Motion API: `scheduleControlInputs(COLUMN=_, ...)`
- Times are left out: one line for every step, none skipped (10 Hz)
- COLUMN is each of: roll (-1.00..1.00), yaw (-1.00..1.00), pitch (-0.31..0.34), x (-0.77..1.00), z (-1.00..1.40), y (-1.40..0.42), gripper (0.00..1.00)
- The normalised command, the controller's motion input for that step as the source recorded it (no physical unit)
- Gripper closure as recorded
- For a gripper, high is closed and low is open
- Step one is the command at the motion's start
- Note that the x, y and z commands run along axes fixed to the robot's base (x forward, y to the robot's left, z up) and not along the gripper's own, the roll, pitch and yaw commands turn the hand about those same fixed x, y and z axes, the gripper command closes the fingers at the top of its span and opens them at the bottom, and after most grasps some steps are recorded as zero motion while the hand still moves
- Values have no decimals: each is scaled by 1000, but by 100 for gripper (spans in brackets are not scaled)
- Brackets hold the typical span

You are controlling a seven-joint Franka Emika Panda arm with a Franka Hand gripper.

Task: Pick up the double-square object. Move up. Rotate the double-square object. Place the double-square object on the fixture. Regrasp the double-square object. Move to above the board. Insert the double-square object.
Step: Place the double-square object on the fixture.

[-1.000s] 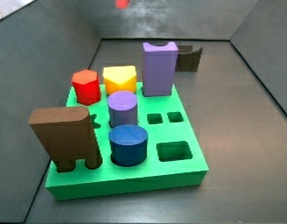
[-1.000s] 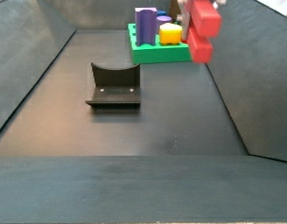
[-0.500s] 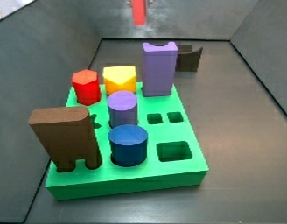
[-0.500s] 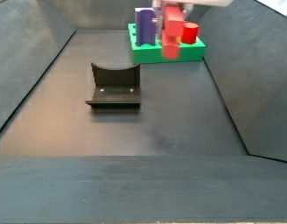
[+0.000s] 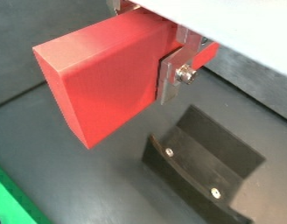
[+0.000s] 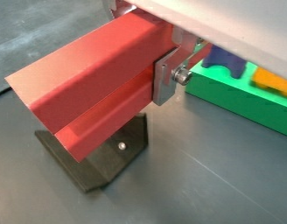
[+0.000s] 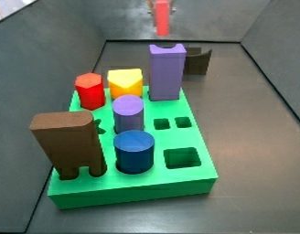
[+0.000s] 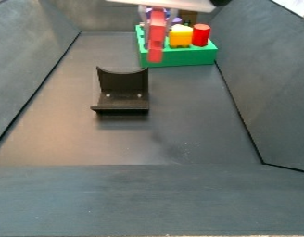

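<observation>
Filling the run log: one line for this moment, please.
gripper: shut on double-square object | aloft, above floor | fixture: empty | board: square holes open

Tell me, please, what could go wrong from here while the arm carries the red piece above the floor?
The gripper holds the double-square object only near one end, so the long overhang might tilt or slip between the fingers.

The fixture is small and sits close below in both wrist views; a misjudged descent could knock it, or seat the piece crookedly.

Smooth matt plastic double-square object [image 5: 105,80] between the claw's [image 5: 170,61] brushed-metal fingers [image 5: 175,70].
</observation>
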Motion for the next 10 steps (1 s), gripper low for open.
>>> scheduleControlInputs(roll=-46, yaw=29, pitch=39, x=1000, z=-91, y=-121, gripper=100)
scheduleControlInputs(roll=-46, yaw=31, pitch=54, x=900, z=-62, y=-74, gripper=100)
scheduleControlInputs(roll=-47, yaw=31, pitch=68, x=790, z=-44, y=-48, gripper=100)
scheduleControlInputs(roll=-49, yaw=34, pitch=87, x=652, z=-25, y=-31, gripper=100)
scheduleControlInputs(roll=-1000, yaw=5, pitch=84, x=715, z=700, y=470, gripper=100)
scheduleControlInputs(roll=-1000, yaw=-14, pitch=103, x=534, z=639, y=440, gripper=100)
scheduleControlInputs(roll=-1000, yaw=-25, pitch=108, x=448, z=526, y=354, gripper=100)
scheduleControlInputs(roll=-1000, yaw=-34, pitch=116, x=268, z=252, y=169, gripper=100)
scheduleControlInputs(roll=-1000, yaw=-40, pitch=117, x=167, z=81, y=109, gripper=100)
scheduleControlInputs(roll=-1000, yaw=-51, pitch=122, x=96, z=13, y=77, gripper=100)
